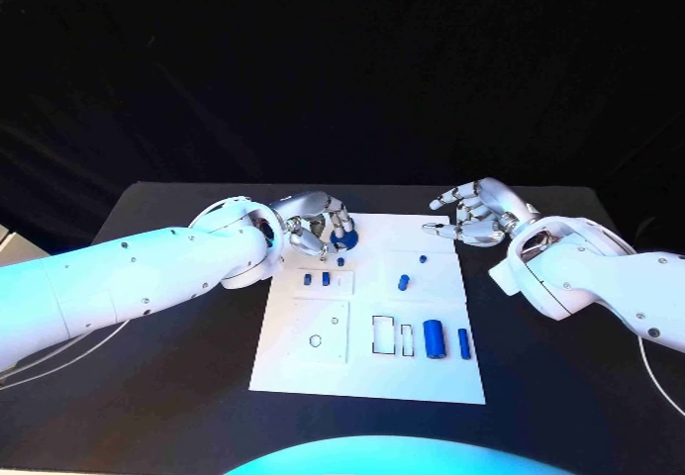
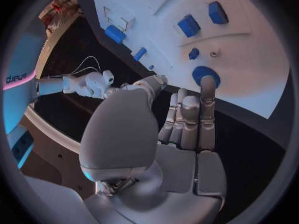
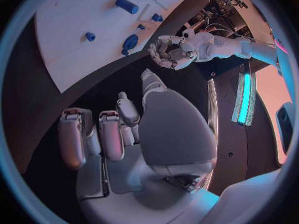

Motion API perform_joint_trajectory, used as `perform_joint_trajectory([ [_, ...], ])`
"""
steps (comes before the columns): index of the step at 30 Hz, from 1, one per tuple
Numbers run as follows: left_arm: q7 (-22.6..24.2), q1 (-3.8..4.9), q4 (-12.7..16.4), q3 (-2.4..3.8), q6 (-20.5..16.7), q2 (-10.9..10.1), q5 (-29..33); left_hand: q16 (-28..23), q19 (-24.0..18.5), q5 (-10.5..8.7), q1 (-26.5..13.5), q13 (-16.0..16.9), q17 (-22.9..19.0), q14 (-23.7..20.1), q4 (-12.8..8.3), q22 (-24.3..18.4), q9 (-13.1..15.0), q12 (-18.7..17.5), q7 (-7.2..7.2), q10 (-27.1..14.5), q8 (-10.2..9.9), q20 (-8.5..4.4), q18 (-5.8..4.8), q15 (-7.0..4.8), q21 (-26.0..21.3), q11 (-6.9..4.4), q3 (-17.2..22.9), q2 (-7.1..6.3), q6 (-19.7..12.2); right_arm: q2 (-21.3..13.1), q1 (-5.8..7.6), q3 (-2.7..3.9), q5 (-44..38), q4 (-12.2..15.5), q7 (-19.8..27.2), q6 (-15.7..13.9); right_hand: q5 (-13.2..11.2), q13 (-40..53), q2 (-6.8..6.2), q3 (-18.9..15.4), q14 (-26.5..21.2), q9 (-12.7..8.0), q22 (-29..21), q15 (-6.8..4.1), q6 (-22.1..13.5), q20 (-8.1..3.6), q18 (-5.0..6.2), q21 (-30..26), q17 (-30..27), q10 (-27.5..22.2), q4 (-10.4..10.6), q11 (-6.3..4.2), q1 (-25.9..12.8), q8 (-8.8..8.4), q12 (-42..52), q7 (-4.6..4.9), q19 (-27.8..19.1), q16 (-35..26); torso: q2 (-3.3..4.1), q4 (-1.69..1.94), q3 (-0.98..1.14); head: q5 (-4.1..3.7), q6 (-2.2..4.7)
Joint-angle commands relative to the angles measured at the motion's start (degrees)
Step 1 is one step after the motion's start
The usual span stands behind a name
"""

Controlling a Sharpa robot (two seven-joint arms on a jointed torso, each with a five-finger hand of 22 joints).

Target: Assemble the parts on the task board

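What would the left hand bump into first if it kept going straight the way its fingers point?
Probably the round blue part near the task board's edge; the left hand's fingertips sit just short of it, though depth is unclear.

Matt black bench (image 1: 171,327) – no shine on it. The task board (image 1: 368,368) looks like smooth white plastic, flat finish. The blue parts (image 1: 434,339) look like smooth plastic. Both hands, left hand (image 1: 317,233) and right hand (image 1: 478,213), gleam like brushed silver metal; the arms (image 1: 129,282) wear glossy white shells – hard plastic by the look.
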Motion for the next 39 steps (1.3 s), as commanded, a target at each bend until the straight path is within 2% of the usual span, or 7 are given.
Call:
perform_joint_trajectory([
  [1, 0.03, -0.24, -0.81, -0.12, 0.53, 0.91, -7.94, 1.24, 1.33, -0.43, -0.39, -0.83, 0.91, 1.17, 0.31, 2.43, -1.05, -0.48, -0.15, 0.18, -0.52, -0.12, 0.16, -0.13, 2.01, -0.06, 0.22, -0.57, 1.09, 0.07, -0.08, 0.01, -0.24, -0.01, 0.45, 0.33, 0.36, -0.03, 0.29, -0.13, 3.68, -0.05, 11.63, -0.42, -0.08, -0.46, 0.76, -0.2, 7.17, -0.31, -0.16, 0.1, -0.45, 0.11, -0.33, -0.08, 2.92, -0.21, 0.07, -0.08, 0.07, -0.06, 0.08],
  [16, -3.73, -0.46, -4.41, -0.44, 8.88, 4.31, -13.63, 2.41, 3.24, -0.62, -0.46, -3.01, 0.53, 2.28, 0.55, 6.07, -2.97, -1.82, -0.83, 0.53, -1.38, -0.12, -0.41, -0.27, 4.93, -0.19, 0.51, -0.78, 4.02, 0.23, -0.14, 0.0, -0.24, -0.06, 0.38, 0.29, 0.44, -0.23, 0.41, -0.03, 3.65, -0.06, 11.6, -0.43, -0.09, -0.47, 0.77, -0.28, 7.1, -0.49, -0.17, 0.1, -0.36, 0.15, -0.51, -0.08, 2.9, -0.27, 0.06, -0.04, 0.12, -0.12, -0.35],
  [19, -3.83, -0.46, -4.76, -0.45, 9.68, 4.62, -14.15, 2.39, 3.06, -0.64, -0.25, -3.3, 0.13, 2.2, 0.39, 5.98, -3.23, -1.92, -0.92, 0.84, -1.57, -0.12, -0.36, -0.34, 4.95, -0.28, 0.58, -0.87, 4.43, 0.26, -0.14, 0.0, -0.24, -0.08, 0.29, 0.17, 0.5, -4.32, 0.55, 0.22, 2.78, -0.11, 9.94, -0.51, -0.24, -0.53, 1.5, -3.52, 4.52, -3.99, -0.16, 0.04, -0.19, 0.23, -4.75, -0.11, 1.46, -2.03, 0.07, -0.06, 0.09, -0.16, -0.5],
  [25, -4.06, -0.47, -5.24, -0.46, 11.07, 4.92, -14.5, 2.66, 3.17, -0.68, -0.35, -3.83, -0.09, 2.38, 0.4, 6.49, -3.7, -1.81, -1.04, 2.14, -1.73, -0.16, -0.43, -0.5, 5.39, -0.49, 0.58, -0.86, 5.85, 0.28, -0.14, 0.0, -0.24, -0.11, 0.32, -0.01, 0.49, -5.74, 0.55, 0.35, 2.26, -0.15, 8.42, -0.61, -0.32, -0.63, 2.11, -6.45, 2.94, -4.62, -0.17, -0.05, -0.2, 0.38, -6.03, -0.18, 0.24, -3.28, 0.05, -0.01, 0.12, -0.22, -0.59],
  [29, -4.26, -0.47, -5.65, -0.47, 11.94, 5.14, -14.59, 2.8, 3.13, -0.68, -0.29, -4.11, -0.29, 2.44, 0.32, 6.61, -3.92, -1.73, -1.14, 2.9, -1.72, -0.21, -0.43, -0.6, 5.54, -0.61, 0.66, -0.76, 6.86, 0.29, -0.14, 0.0, -0.01, -0.14, 0.76, -0.36, 0.6, -18.92, 0.45, 0.68, -2.69, -0.25, -3.09, -0.91, -0.88, -0.94, 5.76, -27.22, -10.52, -12.55, -0.2, -0.25, -0.12, 0.81, -18.89, -0.3, -7.35, -15.77, 0.03, 0.01, 0.12, -0.28, -0.56],
  [33, -4.3, -0.48, -5.92, -0.47, 12.34, 5.35, -14.62, 2.85, 3.09, -0.68, -0.3, -4.23, -0.4, 2.45, 0.3, 6.64, -4.02, -1.69, -1.17, 3.28, -1.72, -0.23, -0.43, -0.65, 5.59, -0.66, 0.69, -0.71, 7.29, 0.34, -0.14, 0.0, 0.98, -0.24, 1.9, -1.57, 0.93, -27.93, 0.94, 1.98, -11.0, -0.1, -21.46, -0.55, -0.94, -0.59, 9.7, -56.91, -28.76, -15.35, -0.19, 0.03, 0.72, 1.91, -27.79, -0.12, -16.13, -38.03, 0.01, -0.04, 0.07, -0.26, -0.55],
  [39, -3.99, -0.54, -6.29, -0.48, 12.29, 5.68, -14.49, 2.94, 3.11, -0.63, -0.1, -4.51, -0.6, 2.46, 0.17, 6.83, -4.19, -1.8, -1.26, 3.69, -1.75, -0.27, -0.45, -0.72, 5.74, -0.74, 0.96, -0.45, 8.01, 0.4, -0.14, 0.0, 2.57, -0.37, 3.69, -3.13, 1.96, -41.47, 0.59, 4.88, -13.82, -0.23, -33.2, 0.83, -1.74, 0.56, 9.76, -68.84, -33.4, -14.34, -0.22, 1.02, 1.07, 3.43, -40.15, 0.71, -16.11, -54.37, -0.01, -0.04, 0.13, -0.31, -0.48],
])
